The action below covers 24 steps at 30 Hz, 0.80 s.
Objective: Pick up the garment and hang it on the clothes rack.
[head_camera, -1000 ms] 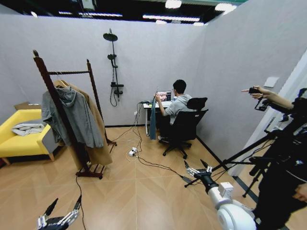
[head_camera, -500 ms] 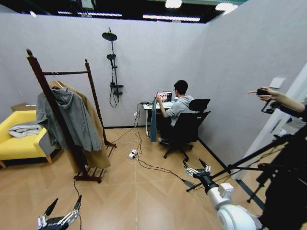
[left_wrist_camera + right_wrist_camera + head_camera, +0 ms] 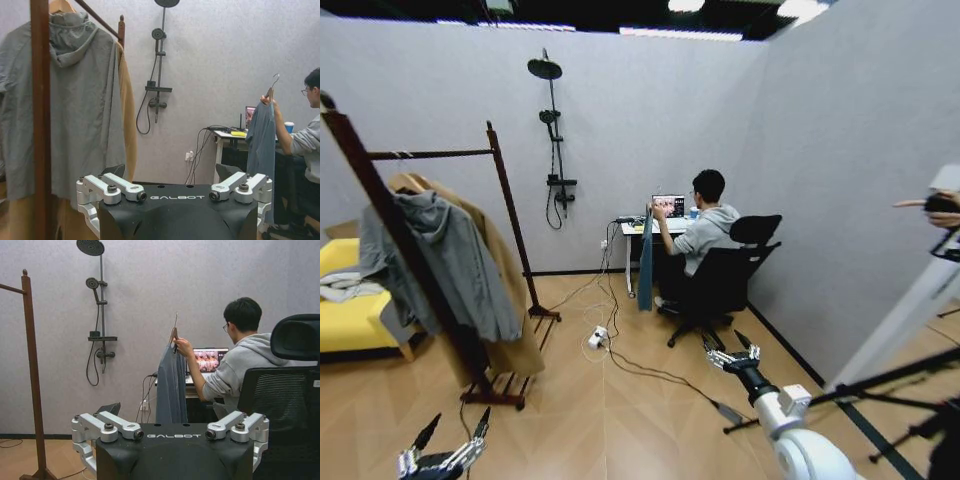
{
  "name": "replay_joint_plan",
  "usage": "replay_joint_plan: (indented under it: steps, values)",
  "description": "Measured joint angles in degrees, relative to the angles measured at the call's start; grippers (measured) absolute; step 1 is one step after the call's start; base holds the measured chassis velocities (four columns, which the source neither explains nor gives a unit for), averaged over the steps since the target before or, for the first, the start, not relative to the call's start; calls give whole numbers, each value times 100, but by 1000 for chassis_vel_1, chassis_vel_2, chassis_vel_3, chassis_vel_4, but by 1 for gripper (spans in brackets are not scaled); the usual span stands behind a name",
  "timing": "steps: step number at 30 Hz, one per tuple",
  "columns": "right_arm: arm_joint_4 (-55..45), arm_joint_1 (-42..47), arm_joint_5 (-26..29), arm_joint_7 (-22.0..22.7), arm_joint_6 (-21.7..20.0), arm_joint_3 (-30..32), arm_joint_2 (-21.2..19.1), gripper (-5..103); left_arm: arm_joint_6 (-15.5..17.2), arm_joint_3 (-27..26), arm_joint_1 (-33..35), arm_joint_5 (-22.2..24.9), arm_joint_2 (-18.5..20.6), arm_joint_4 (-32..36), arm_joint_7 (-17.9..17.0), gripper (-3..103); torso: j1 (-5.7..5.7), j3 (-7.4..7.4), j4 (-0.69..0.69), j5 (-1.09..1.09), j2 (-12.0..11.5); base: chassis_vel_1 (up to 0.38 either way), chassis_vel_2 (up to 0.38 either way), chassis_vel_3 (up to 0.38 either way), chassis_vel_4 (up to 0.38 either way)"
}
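The job has not begun. The garment (image 3: 645, 262) hangs from a seated person's hand (image 3: 183, 346) by the desk (image 3: 642, 226) at the far wall, well apart from both grippers. The left gripper (image 3: 447, 448) and right gripper (image 3: 733, 353) are spread wide, holding nothing. The clothes rack (image 3: 498, 185) stands left, holding a grey jacket (image 3: 445, 262). Bare floor (image 3: 620, 420) lies ahead, but cables (image 3: 650, 372) cross it.
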<state>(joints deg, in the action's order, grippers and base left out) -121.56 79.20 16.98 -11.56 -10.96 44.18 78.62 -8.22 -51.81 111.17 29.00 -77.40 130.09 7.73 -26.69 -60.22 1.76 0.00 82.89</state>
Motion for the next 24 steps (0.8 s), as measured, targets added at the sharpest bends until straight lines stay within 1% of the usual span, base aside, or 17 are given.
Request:
replay_joint_plan:
  steps: [2, 5, 6, 9, 10, 13, 17, 20, 23, 24]
  values:
    - [-8, 2, 0, 0, 2, -6, -2, 100, 0, 0, 0, 0, 0, 0, 0, 100, 3, 1, 0, 2, 1, -371, 369, 382, -363]
    - [-27, 10, 0, 0, 3, -22, -7, 100, 0, 0, 0, 0, 0, 0, 2, 100, -1, 0, 0, -3, -1, -368, 341, 351, -359]
    - [-39, 15, -1, -1, 3, -23, -14, 100, 0, 0, 0, 0, 0, 0, 2, 100, 2, 1, 0, 1, 0, -376, 363, 370, -375]
    - [-41, 18, -1, -3, 2, -25, -22, 100, -1, 0, 0, 0, -1, 0, 2, 100, 3, 1, -1, 3, 1, -376, 351, 364, -375]
    - [-41, 17, -2, -8, 2, -28, -27, 100, 0, 0, 0, 0, 0, -1, 0, 100, 0, 0, 0, -3, -1, -354, 345, 368, -326]
    - [-37, -11, -10, -31, -3, -31, -39, 100, -1, 0, 0, 0, 0, 0, 0, 100, 4, 1, -1, 3, 1, -348, 363, 354, -347]
    - [-31, -48, -28, -46, -19, -36, -54, 100, 0, 0, 0, 0, 0, 0, 0, 100, 3, 1, 0, -1, 1, -339, 348, 349, -351]
    - [-31, -95, -58, -54, -46, -40, -76, 100, 0, 0, 0, 0, 0, 0, 0, 100, 3, 1, -1, 4, 2, -349, 369, 345, -345]
    - [-36, -131, -91, -55, -77, -43, -82, 100, 0, 0, 0, 0, 0, 0, 0, 100, 2, 1, 0, -4, 1, -366, 338, 364, -359]
    - [-38, -138, -97, -56, -82, -44, -84, 100, 0, 0, 0, 0, 0, 0, 0, 100, 5, 2, 0, 0, 2, -375, 350, 332, -361]
